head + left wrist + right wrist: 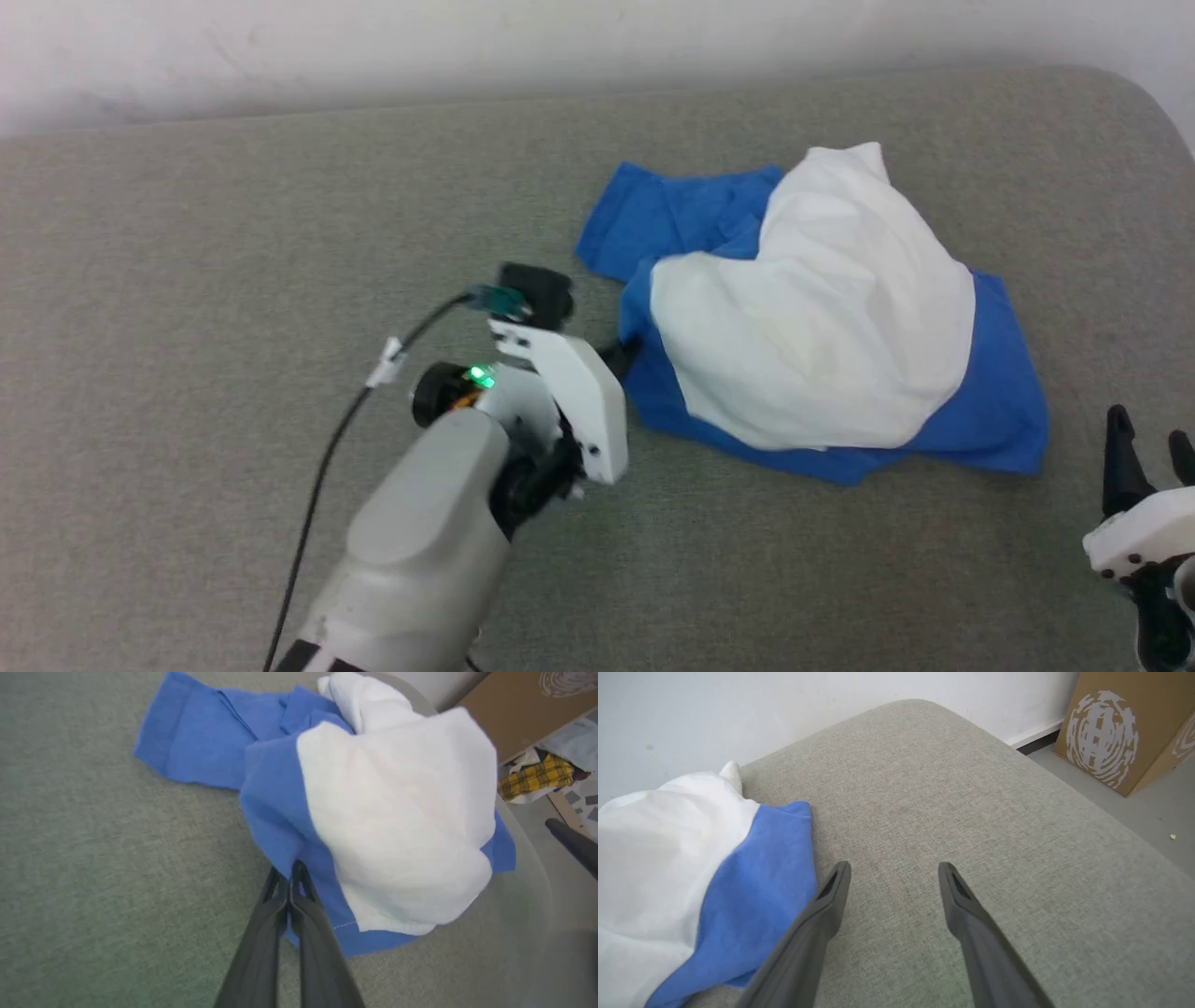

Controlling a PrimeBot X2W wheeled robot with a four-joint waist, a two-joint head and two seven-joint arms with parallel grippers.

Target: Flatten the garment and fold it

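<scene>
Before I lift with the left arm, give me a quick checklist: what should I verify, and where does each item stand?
1. Left gripper shut: ok, fingers together at the garment, on its blue edge.
2. Cloth really pinched between them: cannot tell.
3. Right gripper open and ready: ok, over bare grey cushion, beside the garment.
4. Garment flat: not ok, white body bunched over the blue sleeves.
5. Left arm's black cable off the garment: ok.
</scene>
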